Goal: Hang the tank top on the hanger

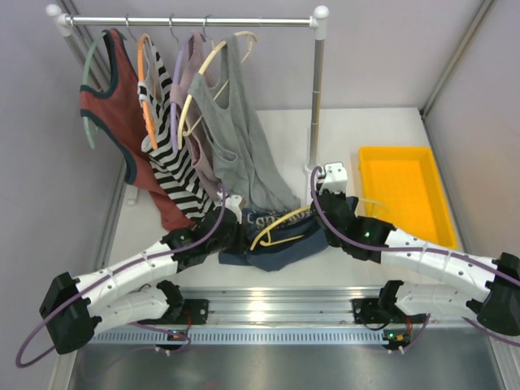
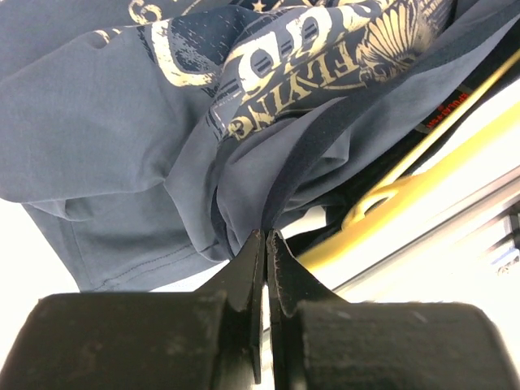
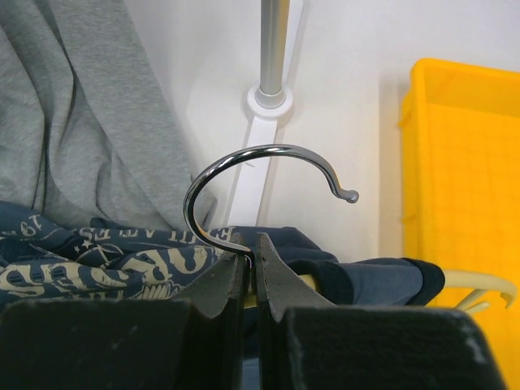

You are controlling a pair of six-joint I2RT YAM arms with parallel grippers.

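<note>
left gripper (image 2: 266,244) clenched on dark trim of tank top (image 2: 114,122). right gripper (image 3: 252,248) clamped on hanger (image 1: 282,222) at base of its metal hook (image 3: 272,149). Tank top bunched at middle of tabletop (image 1: 382,130) near edge, hanger lying across it.

Bright, even overhead light; soft shadows; wrist views blurred up close.

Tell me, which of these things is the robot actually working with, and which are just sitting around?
In use: blue tank top, pinched by the left gripper; yellow hanger, held at its hook by the right gripper.
Just there: yellow tray; rail; grey tank top, rust-red tank top and striped top hanging on it.
</note>
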